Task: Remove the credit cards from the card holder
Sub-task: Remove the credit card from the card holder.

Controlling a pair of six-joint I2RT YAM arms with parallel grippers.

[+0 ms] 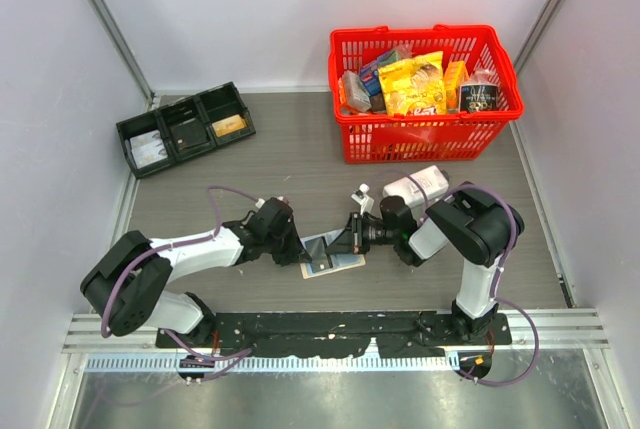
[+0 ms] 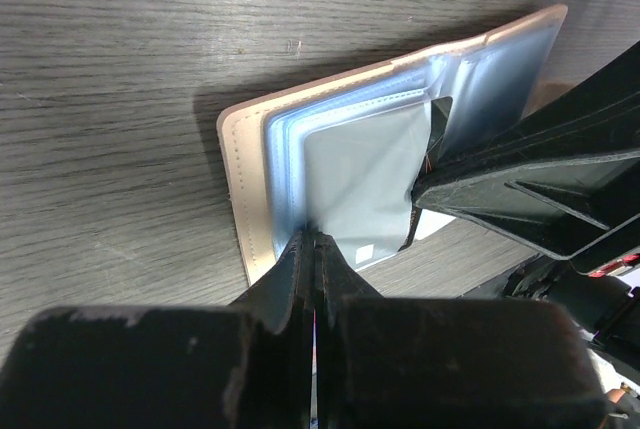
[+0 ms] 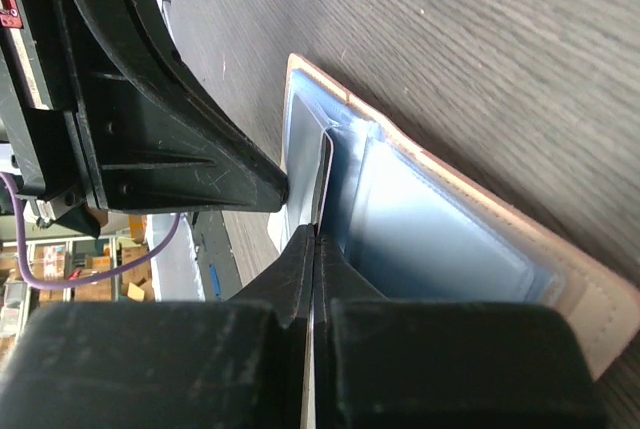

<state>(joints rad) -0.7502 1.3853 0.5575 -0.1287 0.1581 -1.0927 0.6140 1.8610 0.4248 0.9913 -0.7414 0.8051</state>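
Note:
The card holder lies open on the table between my two grippers, tan rim outside and blue-grey panels inside. My left gripper is shut on the near edge of a grey inner leaf, which stands up from the holder. My right gripper comes in from the other side and is shut on the thin edge of a card at that same leaf. The two gripper tips almost meet. The right gripper's fingers show in the left wrist view.
A red basket of packaged groceries stands at the back right. A black three-compartment tray with small items sits at the back left. Grey walls close in both sides.

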